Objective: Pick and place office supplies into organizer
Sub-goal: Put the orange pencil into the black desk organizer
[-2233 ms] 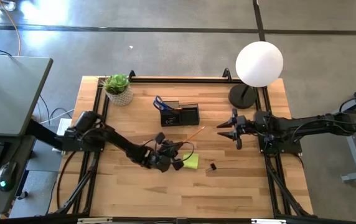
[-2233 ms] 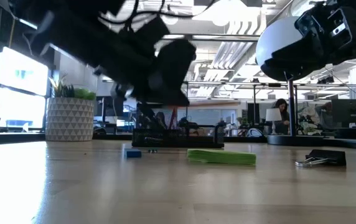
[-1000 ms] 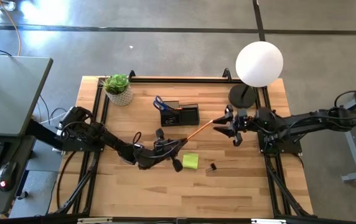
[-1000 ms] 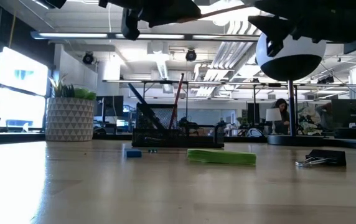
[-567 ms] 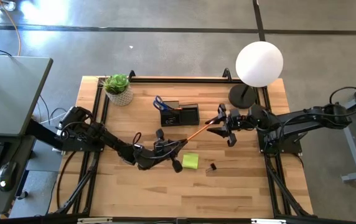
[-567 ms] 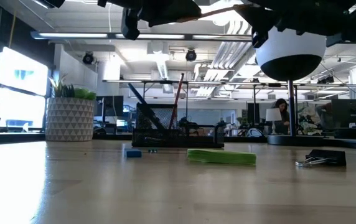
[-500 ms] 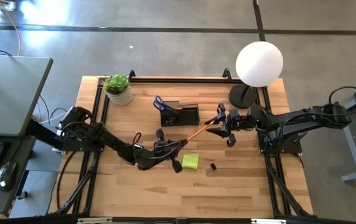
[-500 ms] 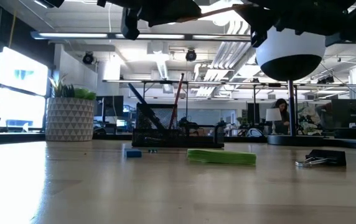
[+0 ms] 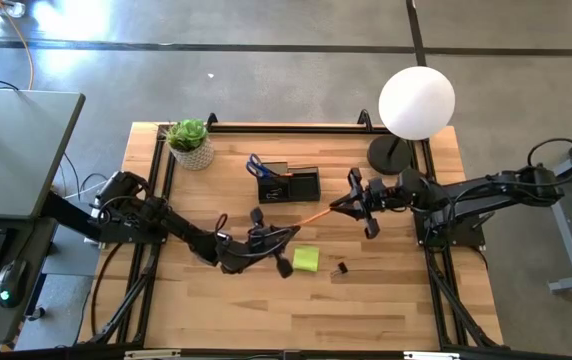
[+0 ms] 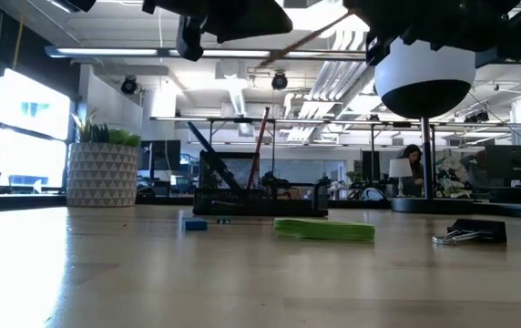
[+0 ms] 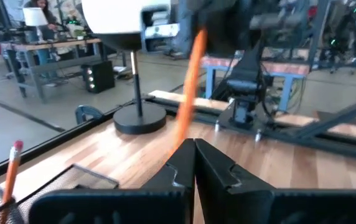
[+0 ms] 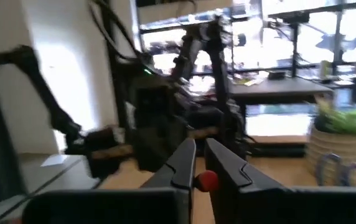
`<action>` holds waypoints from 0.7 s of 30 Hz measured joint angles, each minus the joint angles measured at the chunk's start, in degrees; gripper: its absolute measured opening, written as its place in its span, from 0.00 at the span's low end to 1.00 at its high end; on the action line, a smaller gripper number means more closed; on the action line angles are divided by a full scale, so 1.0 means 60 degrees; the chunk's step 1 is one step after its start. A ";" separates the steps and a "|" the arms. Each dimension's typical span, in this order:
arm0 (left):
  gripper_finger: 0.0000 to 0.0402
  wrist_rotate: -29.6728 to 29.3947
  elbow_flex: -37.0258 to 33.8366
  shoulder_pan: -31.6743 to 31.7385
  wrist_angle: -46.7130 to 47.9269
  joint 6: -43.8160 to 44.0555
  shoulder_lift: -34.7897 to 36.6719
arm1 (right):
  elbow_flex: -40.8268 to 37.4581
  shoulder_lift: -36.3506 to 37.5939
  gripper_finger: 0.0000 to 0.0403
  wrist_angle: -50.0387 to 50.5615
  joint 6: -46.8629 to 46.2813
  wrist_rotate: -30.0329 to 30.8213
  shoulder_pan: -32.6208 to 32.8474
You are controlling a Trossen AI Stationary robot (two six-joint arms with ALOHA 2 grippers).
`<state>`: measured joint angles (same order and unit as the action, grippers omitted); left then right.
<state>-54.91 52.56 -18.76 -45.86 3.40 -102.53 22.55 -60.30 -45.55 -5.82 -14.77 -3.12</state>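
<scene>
An orange pencil (image 9: 316, 215) hangs above the table's middle, between my two grippers. My left gripper (image 9: 288, 232) is shut on its near-left end. My right gripper (image 9: 341, 205) is shut on its far-right end, which bears a red eraser. The black organizer (image 9: 288, 183) stands just beyond, with blue-handled scissors (image 9: 255, 163) upright in it. A yellow-green sticky pad (image 9: 306, 259), a black binder clip (image 9: 340, 268) and a small blue piece (image 10: 194, 224) lie flat on the wood. My left gripper pinches the pencil's shaft (image 11: 184, 127) between its two fingers near one end. The fingers come level from the table's left. The pencil runs on past them toward the other gripper, clear of the table. My right gripper pinches the pencil's eraser end (image 12: 208, 180) between its two fingers, level from the table's right. That end is lifted clear of the table.
A potted plant (image 9: 190, 142) stands at the far left corner. A lamp with a white globe (image 9: 416, 103) and a round black base (image 9: 390, 155) stands at the far right. Bare wood lies along the near edge.
My right gripper has gone toward the table's left to the pencil's free end and has shut on it. The pencil has tipped to a steeper slant in the low view. My left gripper has kept its hold.
</scene>
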 joint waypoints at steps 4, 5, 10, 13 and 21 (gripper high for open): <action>0.01 0.0019 0.0007 0.0011 -0.0027 0.0003 0.0017 | 0.0000 -0.0005 0.07 0.0037 0.0015 0.0207 -0.0028; 0.01 0.0021 0.0007 0.0011 -0.0011 -0.0002 0.0017 | 0.0000 -0.0005 0.06 0.0039 0.0048 0.0192 -0.0014; 0.05 -0.0832 0.0007 0.0000 0.0111 -0.0352 0.0085 | -0.0004 -0.0005 0.04 -0.0073 0.0319 0.0474 -0.0040; 0.12 -0.1633 0.0000 -0.0023 0.0163 -0.1026 0.0480 | -0.0004 -0.0005 0.03 -0.0085 0.0826 0.1063 -0.0042; 0.29 -0.2798 0.0004 -0.0125 0.0123 -0.3017 0.2369 | 0.1125 -0.0485 0.02 0.0974 0.2280 0.1855 -0.0385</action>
<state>-71.70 52.58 -19.51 -45.12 -14.70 -88.32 29.29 -63.22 -39.71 7.85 -3.64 -5.43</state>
